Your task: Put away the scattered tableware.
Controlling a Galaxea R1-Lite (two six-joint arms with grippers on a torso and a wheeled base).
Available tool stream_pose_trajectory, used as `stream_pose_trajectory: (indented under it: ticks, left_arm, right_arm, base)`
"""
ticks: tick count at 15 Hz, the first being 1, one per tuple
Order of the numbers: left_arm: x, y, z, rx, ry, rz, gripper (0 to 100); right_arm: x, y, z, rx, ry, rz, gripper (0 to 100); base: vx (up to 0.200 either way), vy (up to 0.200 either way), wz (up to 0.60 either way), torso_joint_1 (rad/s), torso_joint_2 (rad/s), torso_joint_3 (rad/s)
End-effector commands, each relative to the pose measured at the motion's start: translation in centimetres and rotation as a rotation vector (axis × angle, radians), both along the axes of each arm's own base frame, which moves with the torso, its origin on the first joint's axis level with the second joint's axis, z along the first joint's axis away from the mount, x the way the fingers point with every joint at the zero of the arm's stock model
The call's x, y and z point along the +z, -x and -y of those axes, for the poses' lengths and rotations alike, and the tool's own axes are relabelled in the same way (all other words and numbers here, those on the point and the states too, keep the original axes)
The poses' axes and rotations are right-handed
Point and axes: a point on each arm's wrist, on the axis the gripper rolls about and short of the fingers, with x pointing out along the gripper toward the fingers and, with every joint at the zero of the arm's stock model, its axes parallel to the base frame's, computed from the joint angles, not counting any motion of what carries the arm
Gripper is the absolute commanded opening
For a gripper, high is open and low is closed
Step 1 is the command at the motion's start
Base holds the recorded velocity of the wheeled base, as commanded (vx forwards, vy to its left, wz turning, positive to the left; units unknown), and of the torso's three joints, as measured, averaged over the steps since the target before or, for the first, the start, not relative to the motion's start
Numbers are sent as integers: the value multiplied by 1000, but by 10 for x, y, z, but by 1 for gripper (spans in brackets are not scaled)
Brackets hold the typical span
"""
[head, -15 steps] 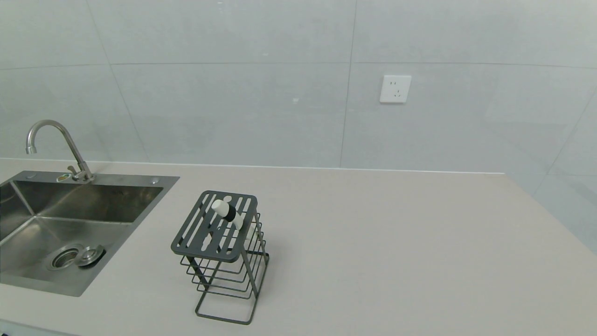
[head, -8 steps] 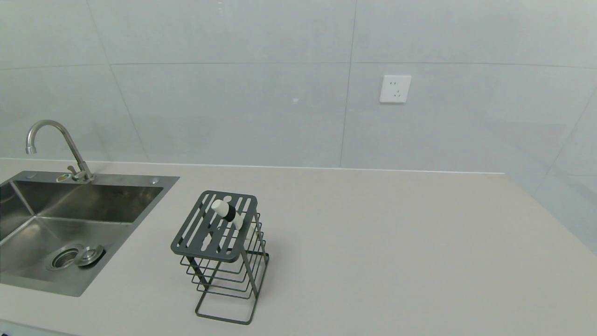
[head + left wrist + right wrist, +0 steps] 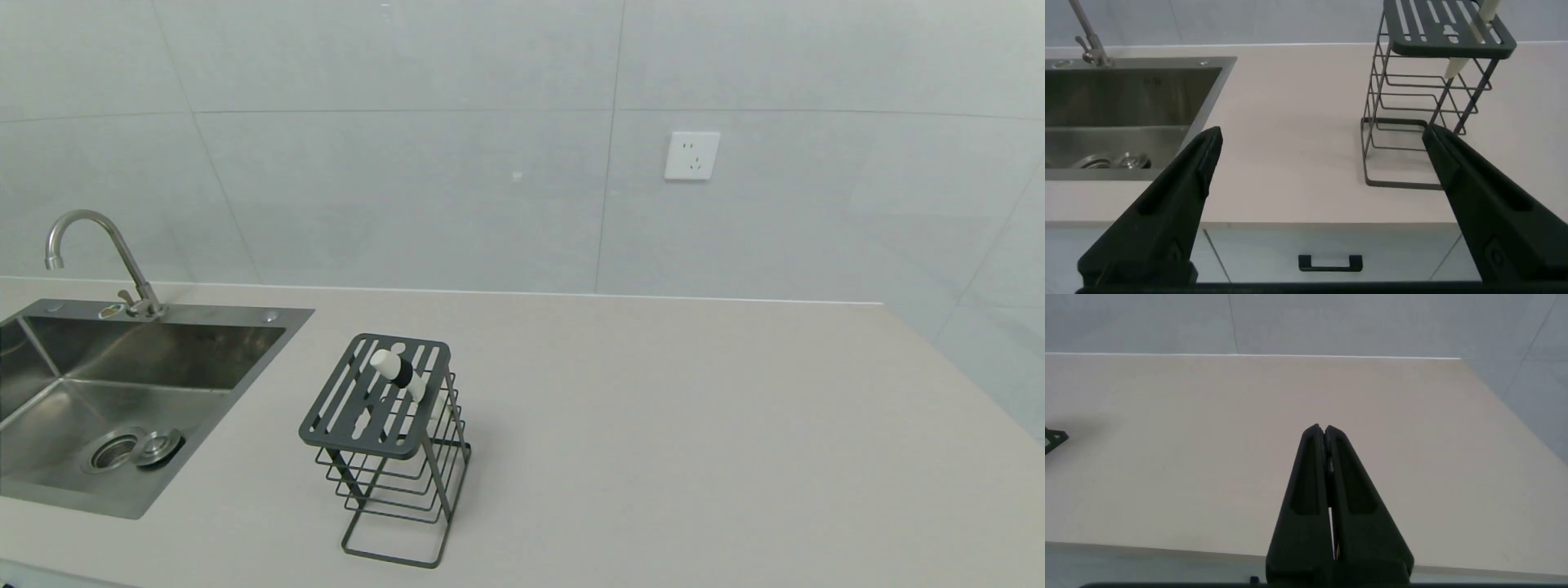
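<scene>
White, black-banded utensil (image 3: 397, 370) aslant through dark wire rack's (image 3: 359, 443) slotted top.

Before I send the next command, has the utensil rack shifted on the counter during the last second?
No. The rack sits in the same place measured against the sink and the wall socket, with the white-handled utensil in the same slot.

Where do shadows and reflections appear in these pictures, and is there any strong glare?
Head view: the rack casts a soft shadow to its right on the counter, and the steel walls of the sink shine dully. Left wrist view: even light, no glare. Right wrist view: the counter is evenly lit, no glare.
</scene>
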Motion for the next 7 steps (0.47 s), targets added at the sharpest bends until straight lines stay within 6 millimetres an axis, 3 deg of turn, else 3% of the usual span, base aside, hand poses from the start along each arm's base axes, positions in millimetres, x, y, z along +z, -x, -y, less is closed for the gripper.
stream_pose_trajectory:
  ticks: [1,7]
  left_arm:
    - [0,0,0,0,1,0,100]
    - [0,0,0,2,1,0,100]
  right_arm:
    - [0,0,0,1,0,-2,0]
    - [0,0,0,-1,0,-2,0]
  base:
    - [0,0,0,0,0,0]
    - [0,0,0,0,0,0]
